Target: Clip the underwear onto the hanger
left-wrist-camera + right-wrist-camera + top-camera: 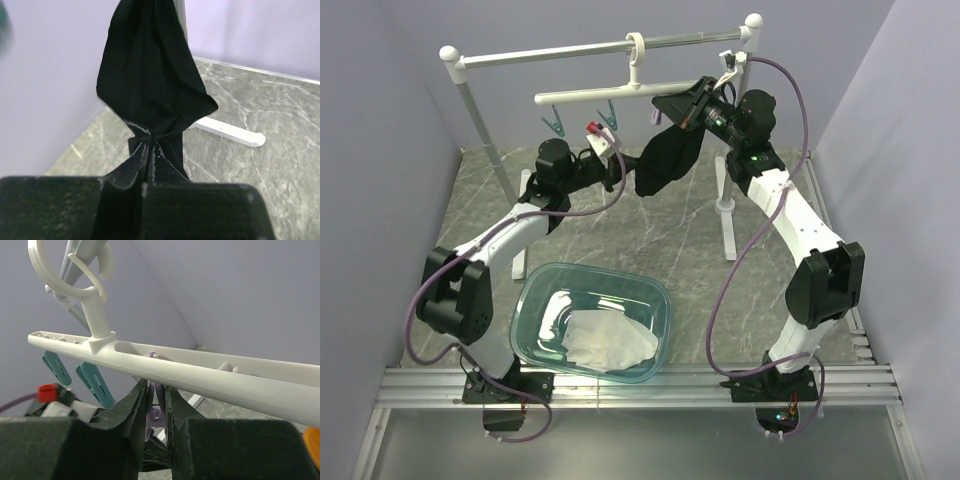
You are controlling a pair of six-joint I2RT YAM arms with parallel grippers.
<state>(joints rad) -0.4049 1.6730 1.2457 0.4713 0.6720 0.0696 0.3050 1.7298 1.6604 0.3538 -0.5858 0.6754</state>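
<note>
Container: a clear, teal-tinted plastic tub (526, 310) sits on the table between the two arms and holds one crumpled white cloth (608, 342).
Garment: the small black fabric underwear (668, 160) hangs beneath the long white plastic hanger (585, 95), well above the tub.
Left arm: the left gripper (151, 146) has its fingers pressed together, pinching the underwear's lower end.
Right arm: the right gripper (155, 387) has its fingers closed on the purple peg (152, 415) under the hanger's bar.

Under the hanger (610, 95) the way was crowded: teal pegs (553, 123) at left, then the underwear (665, 160) and the purple peg (156, 415). The table (700, 230) behind the bin (520, 305) was open.
</note>
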